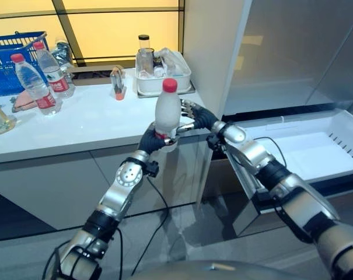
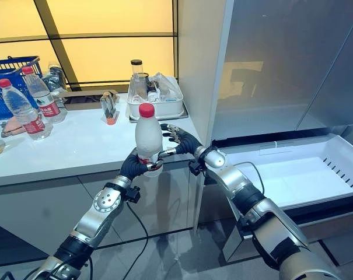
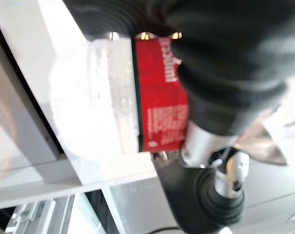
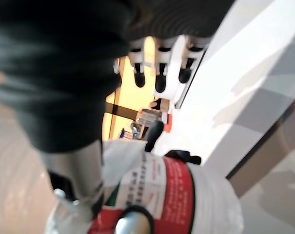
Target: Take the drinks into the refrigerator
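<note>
Bottles first, going from the left: a blue basket (image 1: 7, 58) sits at the far left of the white counter (image 1: 88, 119), and just beside it stand two clear water bottles (image 1: 35, 84) with red caps and red labels. Further along there's a small orange-based thing (image 1: 117, 83) I can't make out, then a white tray (image 1: 163, 80) holding a jar and some bagged stuff.

Out past the counter's front edge is the main drink, a frosted white bottle (image 1: 167, 114) with a red cap and red label, held upright in the air. The left hand (image 1: 151, 140) is wrapped round its lower part, fingers curled on the label band. The right hand (image 1: 195, 116) is right next to it on the other side; its thumb touches the bottle low down while the fingers stick out fairly straight behind it, so it's not really gripping.

To the right is the refrigerator (image 1: 293, 52) with its white drawer (image 1: 316, 149) pulled out; no drink is in it yet.
</note>
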